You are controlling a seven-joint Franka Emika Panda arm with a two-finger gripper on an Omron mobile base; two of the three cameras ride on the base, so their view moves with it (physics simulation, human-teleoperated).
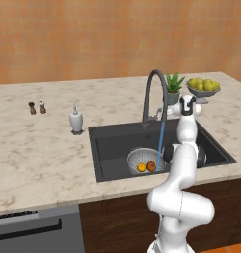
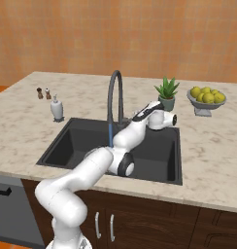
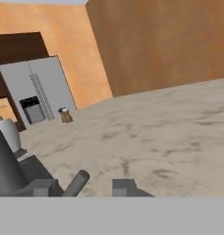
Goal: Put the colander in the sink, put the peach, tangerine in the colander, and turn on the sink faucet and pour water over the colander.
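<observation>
The silver colander stands in the dark sink, left of its middle, with the tangerine and the peach inside. From the tall dark sink faucet a thin blue stream of water falls onto the colander. My gripper is behind the basin at the faucet's base, pointing left along the counter. It is open, and the faucet's small lever lies between its fingertips without touching them. In the right base view my arm hides the colander, while the faucet and the water show.
A white soap bottle stands left of the sink, with two small shakers further left. A potted plant and a bowl of lemons sit behind the sink's right end. A grey fridge is far off.
</observation>
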